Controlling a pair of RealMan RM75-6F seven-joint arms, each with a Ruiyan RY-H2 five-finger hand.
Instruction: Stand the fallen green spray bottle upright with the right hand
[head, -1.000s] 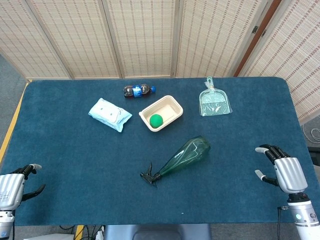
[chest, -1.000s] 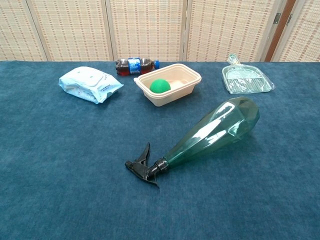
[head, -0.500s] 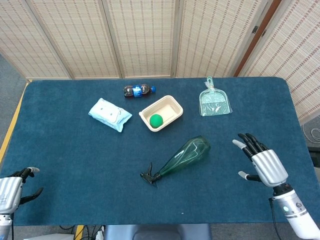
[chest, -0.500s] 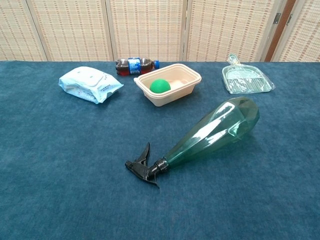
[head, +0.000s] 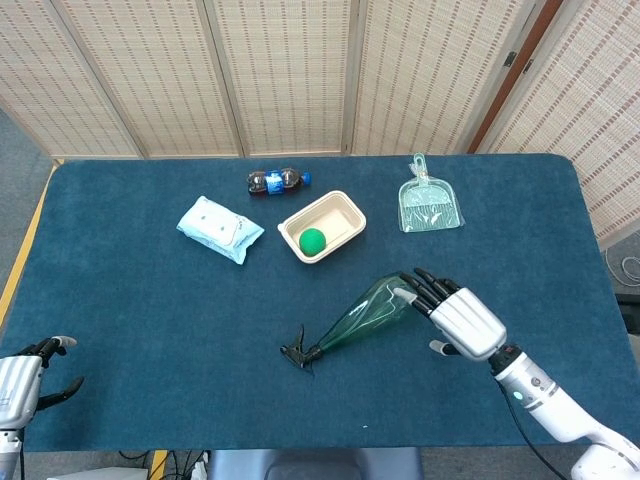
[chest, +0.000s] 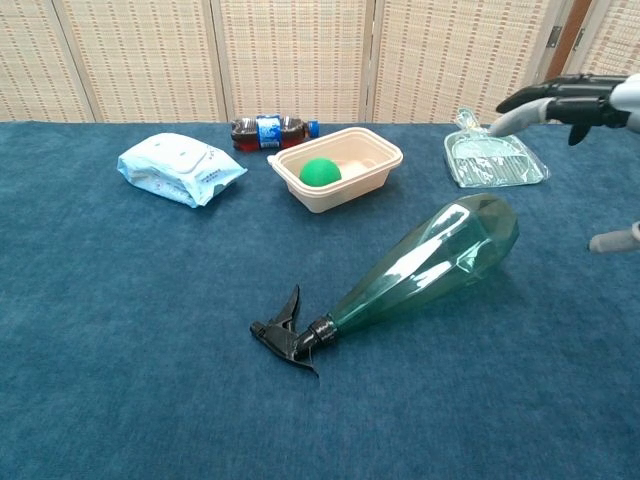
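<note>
The right robot hand (head: 455, 318) is spread wide and holds nothing; its fingertips (head: 415, 285) reach to the fat end of the green, cone-shaped, see-through plastic spray bottle (head: 363, 312), which lies on its side on the blue cloth-covered table (head: 140, 310); whether they already touch the plastic I cannot tell, since the chest view shows the fingers poised above and to the side of that end with a gap below them. The bottle's black trigger head (chest: 287, 335) points away from the robot hand, toward the table's near edge.

The risks, as I judge them: the body is round and smooth, so a push from the fingers before they close could roll or slide it; a grip taken only at the wide base may let the tapered neck swing down as it is lifted; if it is set down tilted, it could tip over again.

Beyond the bottle, further from the robot, sits a beige rectangular plastic tray (head: 345, 213) with a small green ball (head: 313, 240) inside, close enough for a rolling bottle to reach; a pale green translucent dustpan (head: 430, 205) lies off to the side of the bottle's fat end.

The left robot hand (head: 22, 376) rests far from the bottle at the table's near corner, fingers apart and empty.
</note>
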